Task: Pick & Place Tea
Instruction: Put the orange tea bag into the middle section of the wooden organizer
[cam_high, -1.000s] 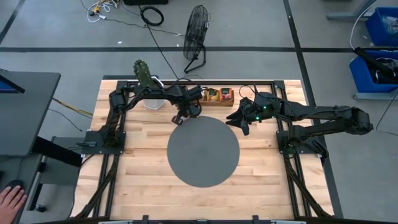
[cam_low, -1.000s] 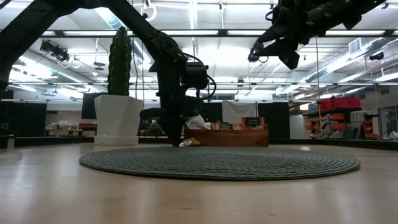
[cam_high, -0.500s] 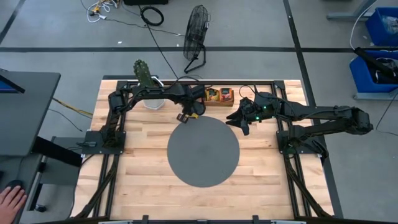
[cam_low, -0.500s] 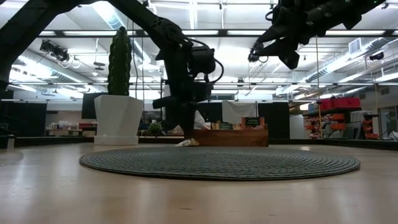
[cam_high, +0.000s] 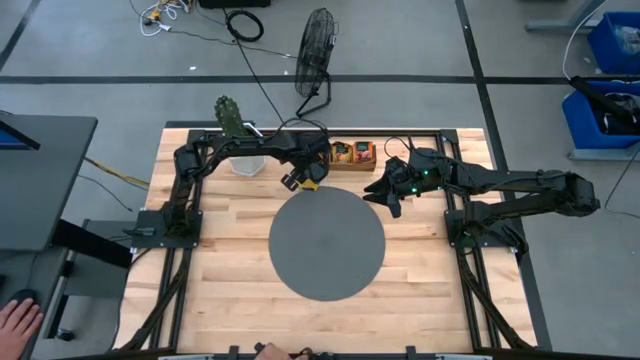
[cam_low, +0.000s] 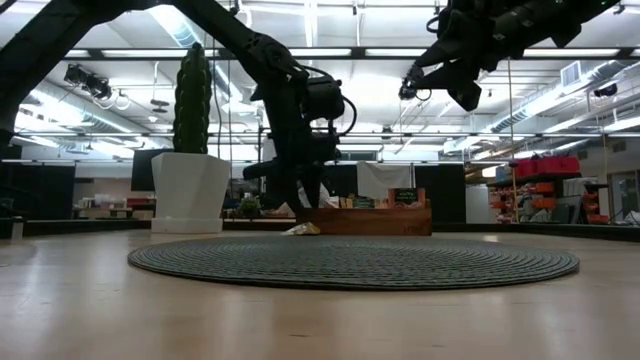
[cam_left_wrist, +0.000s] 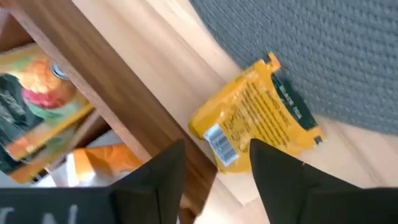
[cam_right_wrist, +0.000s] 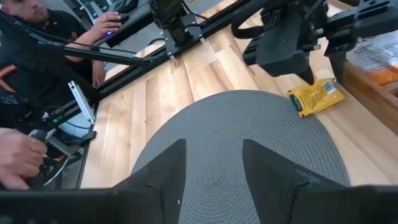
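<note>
A yellow-orange tea sachet lies flat, one part on the far edge of the round grey mat, the other on the bare wood beside the brown wooden tray. It also shows as the sachet and the sachet. More sachets sit inside the tray. My left gripper hovers open above the lying sachet, clear of it. My right gripper is open and waits raised high over the mat's right far rim.
A cactus in a white pot stands at the far left of the table, left of the tray. The mat fills the table's middle. Bare wood lies to its left, right and near side. A person sits beyond the table's edge.
My left gripper has risen from table height at the mat's far edge and shifted a little toward the tray. The yellow-orange sachet has stayed lying where it was. My right arm has kept still.
</note>
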